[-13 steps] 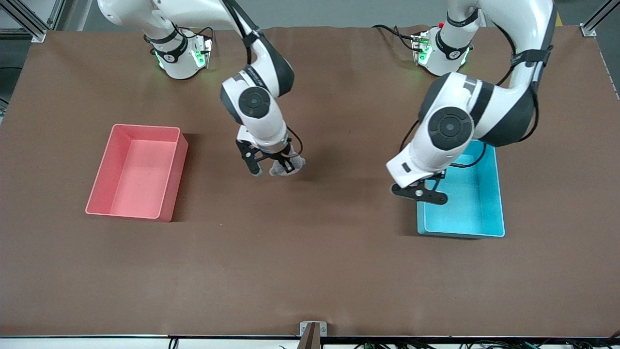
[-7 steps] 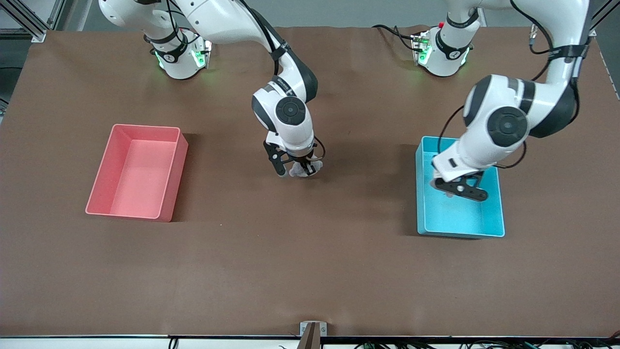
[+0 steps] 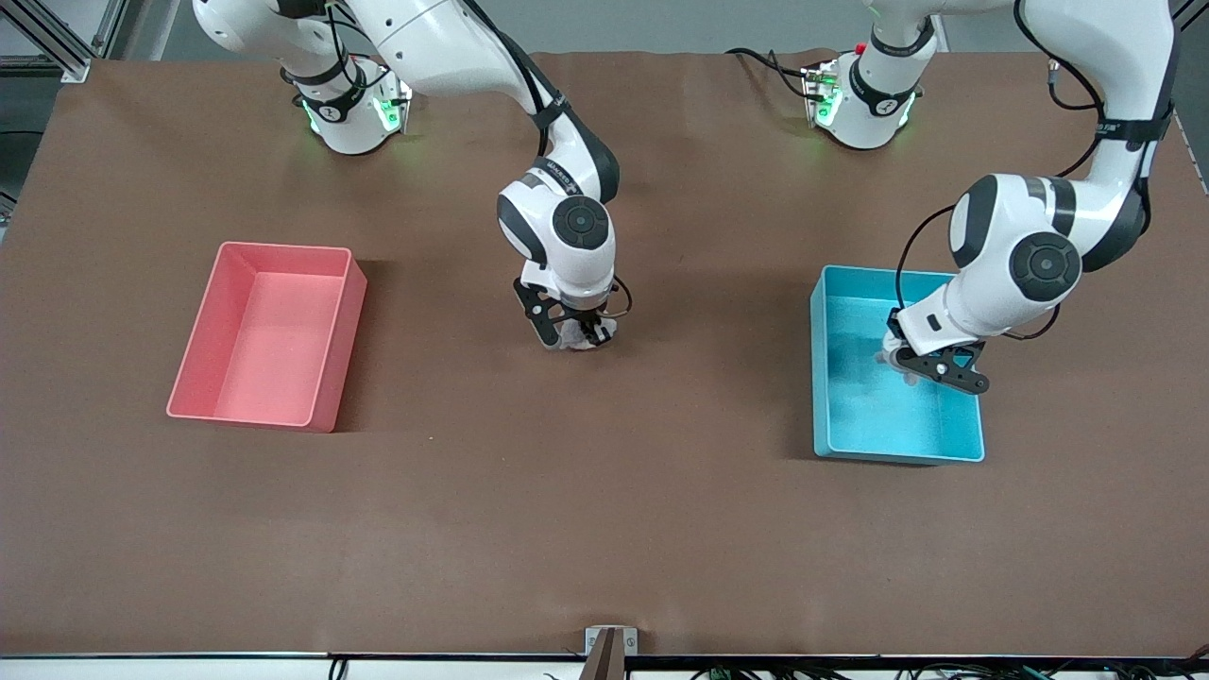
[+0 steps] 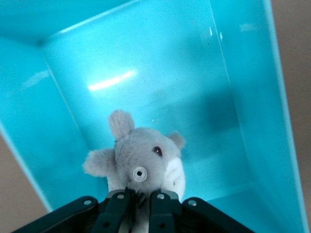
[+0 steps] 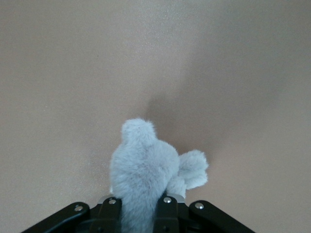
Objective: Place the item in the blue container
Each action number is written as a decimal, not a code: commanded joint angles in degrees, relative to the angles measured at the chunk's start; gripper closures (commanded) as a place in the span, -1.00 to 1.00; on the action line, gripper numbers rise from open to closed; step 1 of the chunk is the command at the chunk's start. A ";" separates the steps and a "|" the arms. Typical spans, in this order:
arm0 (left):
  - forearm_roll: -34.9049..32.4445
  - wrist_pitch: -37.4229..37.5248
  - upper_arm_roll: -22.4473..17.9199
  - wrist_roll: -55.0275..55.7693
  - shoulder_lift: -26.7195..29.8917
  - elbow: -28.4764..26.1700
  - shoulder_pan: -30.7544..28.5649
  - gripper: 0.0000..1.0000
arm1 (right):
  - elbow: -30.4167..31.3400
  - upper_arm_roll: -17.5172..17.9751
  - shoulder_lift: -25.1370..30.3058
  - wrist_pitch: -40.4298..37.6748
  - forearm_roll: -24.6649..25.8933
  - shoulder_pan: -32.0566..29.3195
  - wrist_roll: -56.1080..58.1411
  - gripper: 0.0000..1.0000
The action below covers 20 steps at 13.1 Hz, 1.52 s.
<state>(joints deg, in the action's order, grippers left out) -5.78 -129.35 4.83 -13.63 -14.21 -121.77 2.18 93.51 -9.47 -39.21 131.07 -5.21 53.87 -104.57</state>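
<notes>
The left gripper (image 3: pixel 930 364) pinches a grey plush mouse toy (image 4: pixel 141 162) (face showing) over the light blue rectangular plastic bin (image 3: pixel 831 416), walls close around it. The right gripper (image 3: pixel 571 335) clamps a second grey plush toy (image 5: pixel 146 170) on open brown table (image 3: pixel 604 519), near the middle.

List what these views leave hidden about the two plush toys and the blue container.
- Grey plush toy in left gripper: lower body hidden by the fingers, left wrist view.
- Second plush toy in right gripper: face not visible, right wrist view.
- Blue container: one wall partly covered by the left arm, front view.
</notes>
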 commanded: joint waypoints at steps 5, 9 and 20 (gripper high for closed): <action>-0.90 -4.16 0.45 -0.26 -5.30 0.56 -2.70 0.83 | -0.87 -0.72 6.06 -9.66 0.99 -4.37 7.14 -1.00; -0.81 -4.42 0.45 -0.08 -5.48 0.56 -2.62 0.57 | -0.61 -0.72 13.71 -20.22 0.55 -11.92 20.86 -1.00; 1.12 18.29 5.18 4.90 -1.53 15.91 -1.92 -0.99 | -0.08 -0.81 24.53 -35.88 1.07 -38.64 79.01 -1.00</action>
<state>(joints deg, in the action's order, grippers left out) -5.49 -119.12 7.94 -12.04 -16.33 -112.16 -0.02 91.34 -11.60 -17.51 95.81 -4.81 19.79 -35.50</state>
